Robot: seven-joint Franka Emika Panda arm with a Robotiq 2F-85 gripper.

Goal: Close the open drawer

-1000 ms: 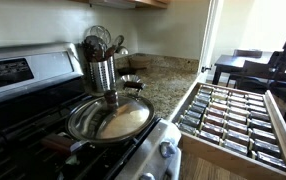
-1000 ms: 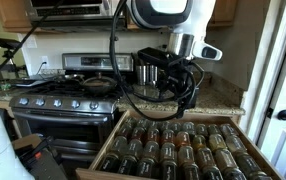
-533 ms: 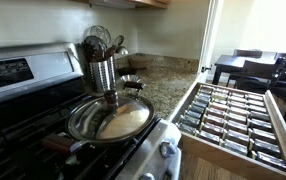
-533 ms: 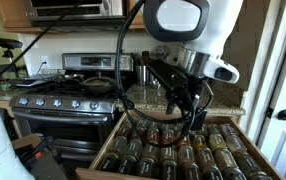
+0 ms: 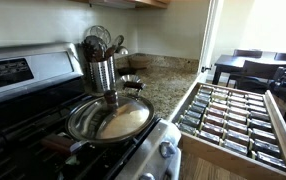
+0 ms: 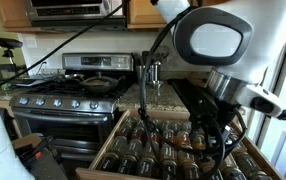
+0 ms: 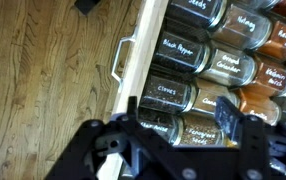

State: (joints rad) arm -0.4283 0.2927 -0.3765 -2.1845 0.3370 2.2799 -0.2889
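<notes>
The drawer stands pulled out from the counter in both exterior views, its left wooden side towards the stove. It is full of rows of dark spice jars. In the wrist view I look down on the drawer's pale front edge, its metal handle and labelled jars. My gripper is open and empty, hovering over the jars just inside the drawer front. In an exterior view the gripper hangs low over the right middle of the drawer, partly hidden by the wrist and cables.
A gas stove stands next to the drawer, with a lidded pan and a steel utensil holder behind it. A wooden floor lies in front of the drawer. A dark table stands beyond.
The arm has come down and a little to the right over the jars. The drawer has not moved.
</notes>
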